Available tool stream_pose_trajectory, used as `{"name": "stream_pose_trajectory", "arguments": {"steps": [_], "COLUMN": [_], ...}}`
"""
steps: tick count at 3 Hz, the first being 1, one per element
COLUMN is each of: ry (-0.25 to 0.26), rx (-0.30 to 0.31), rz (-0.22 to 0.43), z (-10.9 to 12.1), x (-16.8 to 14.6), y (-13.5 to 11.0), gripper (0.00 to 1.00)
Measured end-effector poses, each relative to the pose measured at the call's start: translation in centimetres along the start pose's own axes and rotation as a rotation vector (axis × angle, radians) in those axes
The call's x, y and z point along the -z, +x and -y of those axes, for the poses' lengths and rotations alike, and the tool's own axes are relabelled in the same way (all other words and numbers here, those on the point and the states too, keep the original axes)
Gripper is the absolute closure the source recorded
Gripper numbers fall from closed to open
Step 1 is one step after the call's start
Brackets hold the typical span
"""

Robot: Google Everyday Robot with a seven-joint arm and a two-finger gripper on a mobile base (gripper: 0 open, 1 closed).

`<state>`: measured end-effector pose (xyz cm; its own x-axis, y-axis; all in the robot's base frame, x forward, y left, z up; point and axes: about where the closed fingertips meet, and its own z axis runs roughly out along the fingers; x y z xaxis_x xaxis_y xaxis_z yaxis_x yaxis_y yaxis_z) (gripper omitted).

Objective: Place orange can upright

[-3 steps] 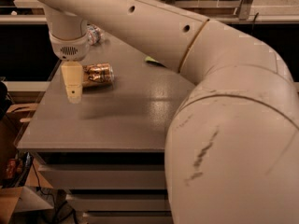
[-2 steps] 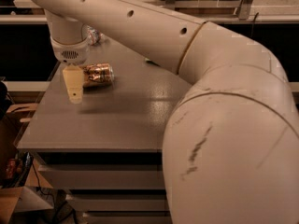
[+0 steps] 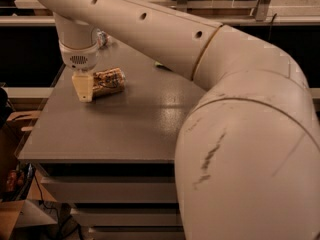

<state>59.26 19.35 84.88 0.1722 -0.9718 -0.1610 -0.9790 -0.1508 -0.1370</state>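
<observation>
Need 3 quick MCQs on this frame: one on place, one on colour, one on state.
1. Where is the orange can?
A. on the table, next to the gripper
B. on the floor
C. in a drawer

2. What colour is the table top?
A. red
B. grey
C. green

3. The orange can is:
A. upright
B. crushed flat
C. lying on its side

Answers:
1 A: it rests on the table top right by the gripper's tip.
2 B: the surface is plain grey.
3 C: its long axis runs along the table.
</observation>
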Motion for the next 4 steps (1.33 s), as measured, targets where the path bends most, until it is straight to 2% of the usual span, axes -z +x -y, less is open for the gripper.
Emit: {"name": "stream_pose_trajectory", "arguments": {"steps": [1,2,3,4], "ry": [0.012,0.034,0.065,0.095], "rx": [0.009,0.021,0.030,0.029], "rz": [0.034,0.089,0.162,0.272], "z": [0.4,0.8,1.5,2.3], "x": [1.0,2.7,5.0,7.6], "y": [0.0,-0.3,-0.3,-0.1], "gripper": [0.87,1.00,1.00,1.00]}}
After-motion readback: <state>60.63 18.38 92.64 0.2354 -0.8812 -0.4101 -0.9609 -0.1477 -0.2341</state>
